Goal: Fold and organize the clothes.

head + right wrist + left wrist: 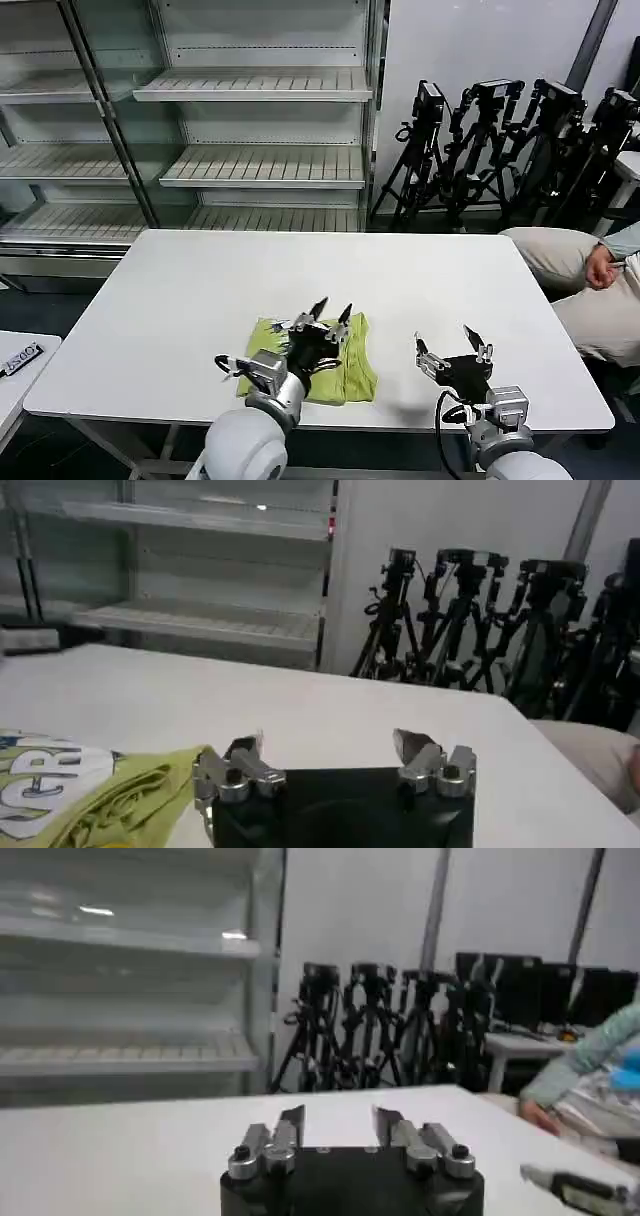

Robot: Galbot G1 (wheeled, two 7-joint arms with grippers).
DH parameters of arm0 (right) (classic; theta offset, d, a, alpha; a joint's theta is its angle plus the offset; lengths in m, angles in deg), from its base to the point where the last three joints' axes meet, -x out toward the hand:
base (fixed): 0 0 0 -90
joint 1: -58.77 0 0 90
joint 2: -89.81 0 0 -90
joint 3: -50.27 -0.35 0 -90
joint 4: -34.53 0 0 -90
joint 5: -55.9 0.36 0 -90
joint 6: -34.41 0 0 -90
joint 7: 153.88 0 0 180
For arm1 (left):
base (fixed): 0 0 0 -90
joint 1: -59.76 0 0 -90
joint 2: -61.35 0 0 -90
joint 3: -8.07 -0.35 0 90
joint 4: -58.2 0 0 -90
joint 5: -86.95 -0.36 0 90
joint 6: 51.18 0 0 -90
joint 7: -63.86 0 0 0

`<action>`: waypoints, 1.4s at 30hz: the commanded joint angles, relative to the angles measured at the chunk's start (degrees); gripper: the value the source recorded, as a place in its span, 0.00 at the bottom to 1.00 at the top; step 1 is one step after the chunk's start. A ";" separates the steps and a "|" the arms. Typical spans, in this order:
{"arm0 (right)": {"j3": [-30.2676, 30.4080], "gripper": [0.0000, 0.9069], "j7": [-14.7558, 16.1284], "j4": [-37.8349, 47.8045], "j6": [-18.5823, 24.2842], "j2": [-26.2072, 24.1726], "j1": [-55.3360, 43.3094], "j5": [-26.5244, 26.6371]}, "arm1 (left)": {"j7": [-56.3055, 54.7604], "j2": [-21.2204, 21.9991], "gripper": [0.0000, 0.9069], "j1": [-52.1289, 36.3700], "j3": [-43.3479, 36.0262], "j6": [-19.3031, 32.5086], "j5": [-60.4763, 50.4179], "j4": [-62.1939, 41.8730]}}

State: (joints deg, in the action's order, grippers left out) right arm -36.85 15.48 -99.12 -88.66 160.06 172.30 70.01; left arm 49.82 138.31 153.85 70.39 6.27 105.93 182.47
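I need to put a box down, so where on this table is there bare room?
The table is bare behind the folded shirt, up to its far edge, and along its left side. The near edge is crowded: the left gripper hangs open over the shirt and the right gripper, also open, hovers just right of it.

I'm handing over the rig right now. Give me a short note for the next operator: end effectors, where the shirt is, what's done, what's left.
Left end effector: open, holding nothing, above the T-shirt.
Right end effector: open, holding nothing, over bare table to the shirt's right.
T-shirt: lies near the table's front edge as a small folded bundle, with white print visible in the right wrist view.
Done: shirt looks folded.
Left: probably check and tidy the fold, then pull both arms back.
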 commanded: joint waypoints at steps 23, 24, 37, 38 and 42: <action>-0.02 1.00 0.08 -0.05 0.10 -0.14 -0.43 0.03 | -11.24 -6.71 0.01 7.00 12.78 -0.78 15.27 -11.52; -0.05 1.00 0.07 -0.04 0.09 -0.13 -0.45 0.02 | -11.22 -6.70 0.01 6.94 12.73 -0.79 15.37 -11.56; 0.71 1.00 0.04 0.38 0.16 0.62 -0.70 -0.16 | -5.23 -6.55 0.01 6.98 12.45 -0.45 12.90 -11.66; 0.88 1.00 0.05 0.37 0.15 0.73 -0.82 -0.27 | -3.98 -6.81 0.01 7.00 12.74 -0.26 12.96 -10.55; 1.13 1.00 0.03 0.27 0.12 0.80 -1.17 -0.27 | -3.99 -7.17 0.01 7.08 13.85 -0.49 13.19 -7.54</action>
State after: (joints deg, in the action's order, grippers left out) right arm -35.98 15.53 -98.83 -88.54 160.82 171.36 69.77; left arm 42.62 131.68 160.74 82.93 6.01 119.06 171.84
